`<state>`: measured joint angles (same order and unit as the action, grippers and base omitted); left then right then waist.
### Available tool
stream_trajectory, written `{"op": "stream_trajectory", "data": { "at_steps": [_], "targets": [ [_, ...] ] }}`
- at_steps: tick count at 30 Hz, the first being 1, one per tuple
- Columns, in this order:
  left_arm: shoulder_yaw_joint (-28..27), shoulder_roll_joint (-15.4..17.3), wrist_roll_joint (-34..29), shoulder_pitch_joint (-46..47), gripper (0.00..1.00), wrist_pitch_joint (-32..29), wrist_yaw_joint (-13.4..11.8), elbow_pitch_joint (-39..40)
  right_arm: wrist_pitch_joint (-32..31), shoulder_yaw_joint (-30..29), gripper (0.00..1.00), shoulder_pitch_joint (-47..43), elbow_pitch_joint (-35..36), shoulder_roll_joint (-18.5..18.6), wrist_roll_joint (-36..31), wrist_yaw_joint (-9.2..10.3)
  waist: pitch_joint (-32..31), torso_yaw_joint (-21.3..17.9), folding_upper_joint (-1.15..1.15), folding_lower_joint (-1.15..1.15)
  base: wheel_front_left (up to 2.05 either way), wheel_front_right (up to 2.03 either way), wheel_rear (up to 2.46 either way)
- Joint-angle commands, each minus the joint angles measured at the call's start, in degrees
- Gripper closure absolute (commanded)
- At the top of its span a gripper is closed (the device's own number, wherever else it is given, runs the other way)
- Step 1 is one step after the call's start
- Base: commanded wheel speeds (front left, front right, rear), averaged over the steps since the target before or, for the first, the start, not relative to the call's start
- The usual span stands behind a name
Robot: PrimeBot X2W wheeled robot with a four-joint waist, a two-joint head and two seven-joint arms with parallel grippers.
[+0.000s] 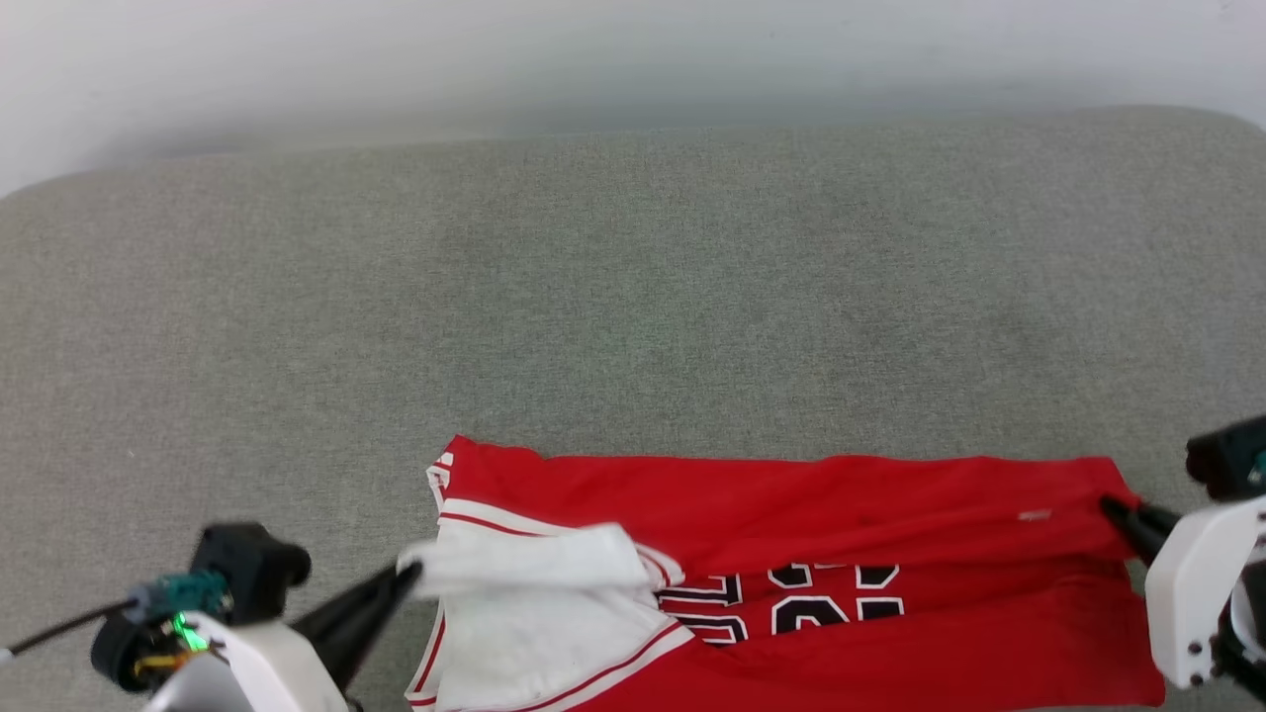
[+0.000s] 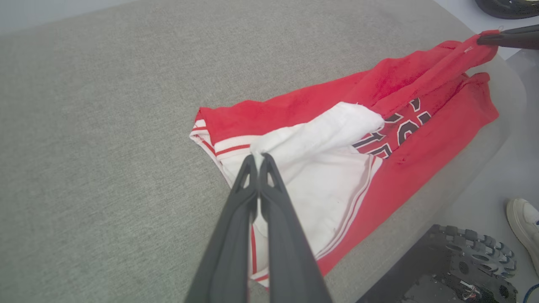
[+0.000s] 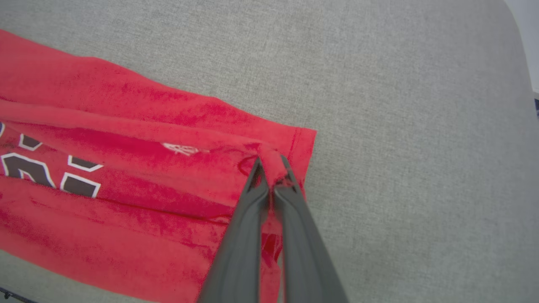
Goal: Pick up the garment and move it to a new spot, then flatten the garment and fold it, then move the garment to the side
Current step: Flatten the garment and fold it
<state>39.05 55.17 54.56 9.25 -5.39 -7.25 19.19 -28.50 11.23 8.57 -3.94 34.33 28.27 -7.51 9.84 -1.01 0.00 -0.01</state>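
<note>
The garment point(image 1: 791, 514) is a red shirt with white sleeves, striped trim and black white-outlined lettering, lying lengthwise along the near edge of the grey surface, with a long fold lifted over its middle. My left gripper point(image 1: 407, 572) is shut on the white sleeve point(image 2: 311, 139) at the shirt's left end; its tips point(image 2: 257, 158) pinch the sleeve's edge. My right gripper point(image 1: 1113, 507) is shut on the red hem at the right end, and in the right wrist view a bunch of red cloth point(image 3: 269, 162) sits pinched between its tips point(image 3: 271, 162).
The grey fabric surface point(image 1: 633, 297) stretches wide behind the garment up to a pale wall. In the left wrist view, the floor lies past the near edge, with a dark wheeled base point(image 2: 454, 269) and a person's white shoe point(image 2: 524, 223).
</note>
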Motion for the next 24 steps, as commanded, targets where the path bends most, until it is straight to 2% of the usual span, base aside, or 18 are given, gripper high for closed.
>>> {"op": "stream_trajectory", "data": {
  "at_steps": [1,4,9,14,20,21,22,23,24],
  "targets": [
    [1.19,0.30,-0.16,-1.94,1.00,-0.11,0.08,-0.44,0.50,0.82,1.00,-2.01,0.99,0.91,-0.23,0.03,-0.12,0.05,0.00,0.01,0.00,0.00,0.00],
    [2.32,0.16,-0.42,-2.91,1.00,-0.43,0.30,-1.10,0.94,2.03,1.00,-3.38,1.41,1.77,-0.58,0.04,-0.09,0.14,0.00,0.01,0.00,0.00,0.00],
    [4.74,-1.94,-1.05,-3.22,1.00,-1.26,1.46,-4.19,3.01,5.87,1.00,-4.21,0.60,4.23,-1.81,0.03,0.01,0.41,0.00,0.01,0.00,0.00,0.00],
    [7.44,-4.49,-2.37,-1.76,1.00,-3.14,2.30,-7.79,5.15,11.54,1.00,-2.68,-1.69,7.47,-7.59,0.04,0.27,0.58,0.00,0.01,0.00,0.00,0.00],
    [9.72,-6.80,-4.58,-0.60,1.00,-3.93,2.80,-10.86,7.99,13.90,1.00,-2.03,-5.28,6.52,-8.80,0.04,0.53,0.66,0.00,0.01,0.00,0.00,0.00],
    [9.91,-7.10,-4.93,-0.40,1.00,-4.03,2.77,-11.26,8.26,14.22,0.91,-2.04,-5.68,6.15,-8.27,0.04,0.53,0.65,0.00,0.01,0.00,0.00,0.00],
    [10.11,-7.37,-5.10,-0.43,1.00,-4.09,2.75,-11.53,8.50,14.42,0.73,-2.02,-5.98,5.94,-7.64,0.04,0.51,0.63,0.00,0.01,0.00,0.00,0.00],
    [10.26,-7.65,-5.25,-0.53,1.00,-4.06,2.72,-11.79,8.91,14.51,0.60,-1.88,-6.14,5.90,-7.28,0.04,0.51,0.61,0.00,0.01,0.00,0.00,0.00],
    [10.40,-7.91,-5.23,-0.55,0.94,-4.04,2.69,-12.05,9.23,14.36,0.22,-1.72,-6.30,5.78,-6.86,0.04,0.50,0.59,0.00,0.01,0.00,0.00,0.00]
  ]
}}
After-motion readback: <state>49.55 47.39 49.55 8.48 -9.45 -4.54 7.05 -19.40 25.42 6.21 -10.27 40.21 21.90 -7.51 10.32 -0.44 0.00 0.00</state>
